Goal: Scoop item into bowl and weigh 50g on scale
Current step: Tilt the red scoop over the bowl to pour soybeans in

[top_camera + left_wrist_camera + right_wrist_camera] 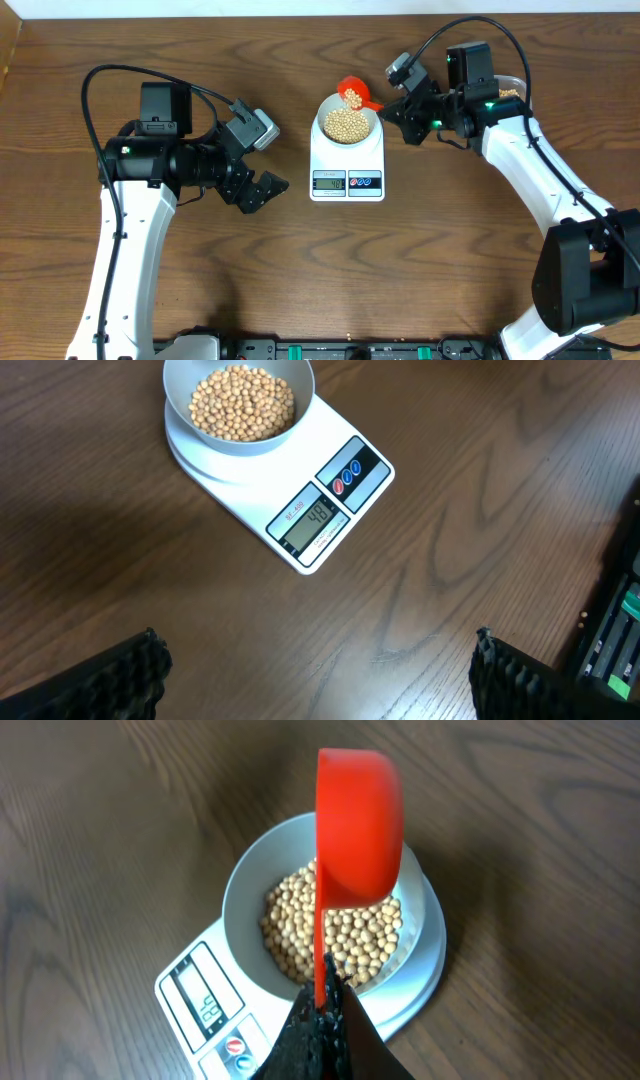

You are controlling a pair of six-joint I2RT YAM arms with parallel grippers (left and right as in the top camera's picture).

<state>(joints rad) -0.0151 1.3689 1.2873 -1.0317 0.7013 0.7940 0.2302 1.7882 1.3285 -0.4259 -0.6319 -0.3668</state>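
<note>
Dark wood-grain bench (200, 290) fills every view, and near its middle stands the flat white rectangular digital scale (305, 465) with a grey display (312, 522) and round buttons on its front edge. On the platform sits the small round white bowl (240, 448), and the pile of small tan-yellow beans (240, 402) covers its floor. The right tool (322, 1020) is clamped together on the handle of a red plastic scoop (358, 830). The scoop is tipped onto its side over the far rim of the bowl, and the overhead view shows a few beans in it. The left tool (320, 678) has its jaws wide apart, holds nothing, and hovers over bare bench beside the scale. The display digits look like forty-eight, though they are small, so the task seems almost finished and the margin is very thin. The main risk is overshoot. If the scoop tilts further, several beans could slide out together and carry the reading past the target, and removing beans is harder than adding them. A second risk is contact: the scoop hangs close above the rim, and a touch there would press on the platform and falsify the reading or nudge the bowl sideways. Beans falling from that height could also bounce off the pile onto the scale's platform or the bench.
</note>
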